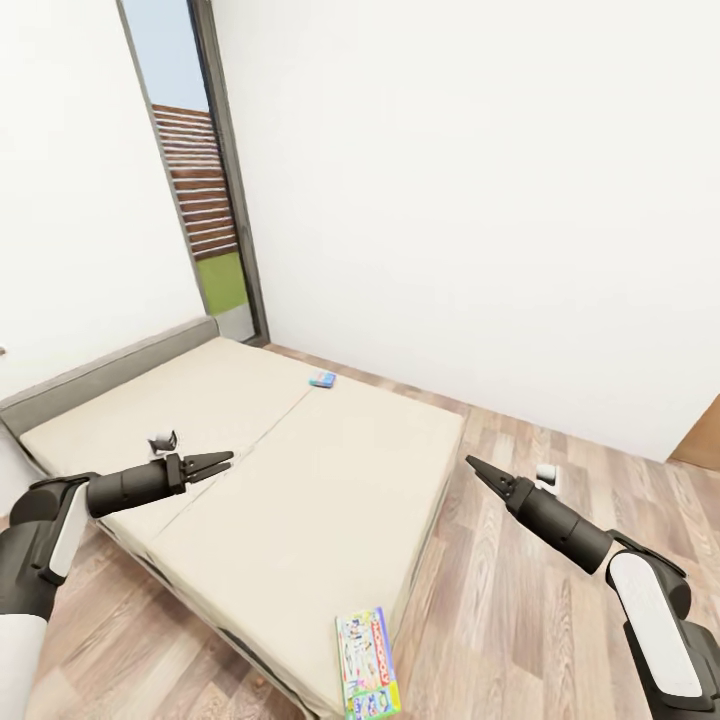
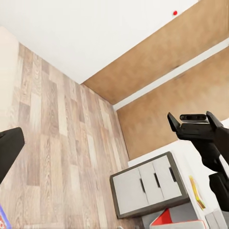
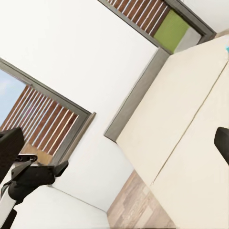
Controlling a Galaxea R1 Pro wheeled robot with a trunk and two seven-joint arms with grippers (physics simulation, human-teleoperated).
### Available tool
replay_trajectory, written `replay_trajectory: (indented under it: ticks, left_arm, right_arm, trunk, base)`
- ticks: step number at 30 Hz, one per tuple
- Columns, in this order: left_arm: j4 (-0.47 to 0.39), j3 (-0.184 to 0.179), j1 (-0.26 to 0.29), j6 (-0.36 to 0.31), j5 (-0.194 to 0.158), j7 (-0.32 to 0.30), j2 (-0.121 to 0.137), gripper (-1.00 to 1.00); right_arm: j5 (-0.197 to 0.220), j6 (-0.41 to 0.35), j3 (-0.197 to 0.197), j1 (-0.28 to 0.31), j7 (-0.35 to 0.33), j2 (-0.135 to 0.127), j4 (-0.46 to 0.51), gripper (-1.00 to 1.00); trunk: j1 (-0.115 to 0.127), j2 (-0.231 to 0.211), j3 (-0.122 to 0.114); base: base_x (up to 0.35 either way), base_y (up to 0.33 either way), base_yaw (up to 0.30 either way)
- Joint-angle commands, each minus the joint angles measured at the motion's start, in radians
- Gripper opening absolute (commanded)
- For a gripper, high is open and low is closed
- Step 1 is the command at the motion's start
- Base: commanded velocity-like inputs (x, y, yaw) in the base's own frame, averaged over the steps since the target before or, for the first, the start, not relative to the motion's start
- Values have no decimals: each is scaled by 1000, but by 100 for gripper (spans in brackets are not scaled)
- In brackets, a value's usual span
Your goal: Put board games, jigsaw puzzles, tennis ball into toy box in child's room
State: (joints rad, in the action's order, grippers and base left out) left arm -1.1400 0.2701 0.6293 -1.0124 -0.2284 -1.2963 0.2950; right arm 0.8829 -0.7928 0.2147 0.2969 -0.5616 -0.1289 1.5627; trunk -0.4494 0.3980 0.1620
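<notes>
Two board games are seen lying flat on the bed (image 1: 300,480) in the head view: a green-and-white Monopoly box (image 1: 368,663) with a red banner at the near edge of the mattress, and a small light-blue box (image 1: 322,379) far off, just right of the seam between the two halves. The mattress surface is plain cream-beige and smooth, bounded at the far left by a low grey headboard (image 1: 100,375). A wood-plank floor (image 1: 520,560) is spread to the right, below flat white walls, and a tall dark-framed window (image 1: 205,190) is set in the far corner. The left gripper (image 1: 215,464) is held over the bed with its tapered dark fingers slightly parted and nothing between them; the right gripper (image 1: 478,468) is held over the floor, its fingers wide apart, empty. A brown wooden door (image 2: 167,71) and a grey cabinet with white drawers (image 2: 148,183) and dark bar handles are shown by the left wrist view. A second slatted window (image 3: 43,124) is shown by the right wrist view, beside the headboard.
</notes>
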Motion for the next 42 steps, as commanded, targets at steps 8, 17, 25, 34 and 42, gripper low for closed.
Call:
replay_trajectory:
  ticks: [8, 17, 25, 34, 42]
  left_arm:
    - [0, 0, 1, -8, -2, -1, -2, 100]
    - [0, 0, 1, -8, -2, -1, -2, 100]
    - [0, 0, 1, -8, -2, -1, -2, 100]
    - [0, 0, 1, -8, -2, -1, -2, 100]
    - [0, 0, 1, -8, -2, -1, -2, 100]
  right_arm:
    - [2, -7, 2, 1, -1, 0, 0, 100]
    - [2, -7, 2, 1, -1, 0, 0, 100]
    - [2, -7, 2, 1, -2, 0, 0, 100]
    - [2, -7, 2, 1, -4, 0, 0, 100]
    - [2, -8, 2, 1, -4, 0, 0, 100]
  trunk:
    - [-1, 2, -6]
    - [-1, 2, -15]
    - [-1, 2, -23]
    - [-1, 2, -26]
    - [-1, 2, -27]
  base:
    - [0, -6, 244]
    - [0, -123, 243]
    - [0, -94, 242]
    - [0, -11, 109]
    - [0, -10, 12]
